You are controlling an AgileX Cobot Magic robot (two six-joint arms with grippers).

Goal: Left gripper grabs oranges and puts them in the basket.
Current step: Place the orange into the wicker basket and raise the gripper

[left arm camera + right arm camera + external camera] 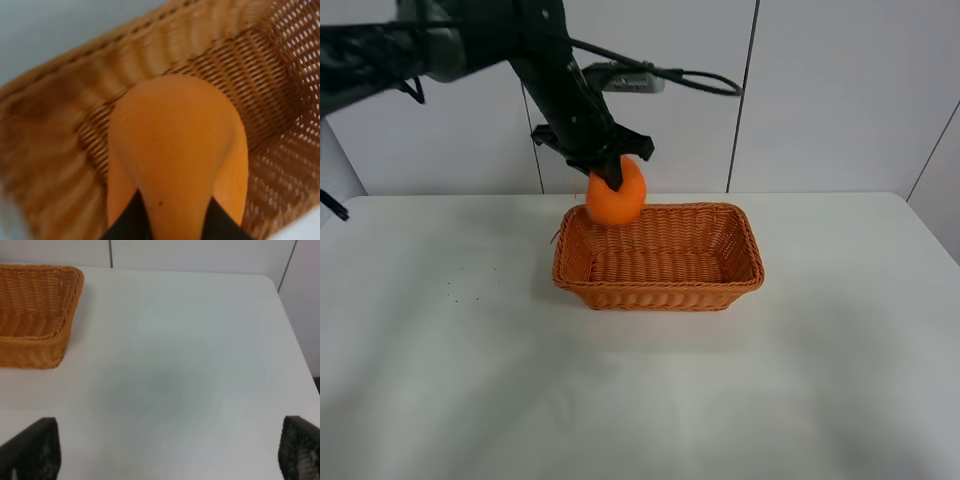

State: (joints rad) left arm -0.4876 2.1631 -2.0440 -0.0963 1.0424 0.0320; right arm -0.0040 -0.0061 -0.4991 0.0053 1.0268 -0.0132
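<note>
My left gripper (605,172) is shut on the orange (616,198) and holds it in the air over the back-left corner of the wicker basket (660,290). In the left wrist view the orange (175,150) fills the middle between two dark fingers (127,225), with the basket's woven inside (280,75) just below it. The basket's inside looks empty. My right gripper (170,455) is open over bare table, its fingers (30,450) wide apart, and the basket (35,315) lies off to one side of it.
The basket stands in the middle of a white table (470,380). A grey panelled wall (840,90) runs behind the table's far edge. The left arm's black cable (700,80) loops in the air above the basket.
</note>
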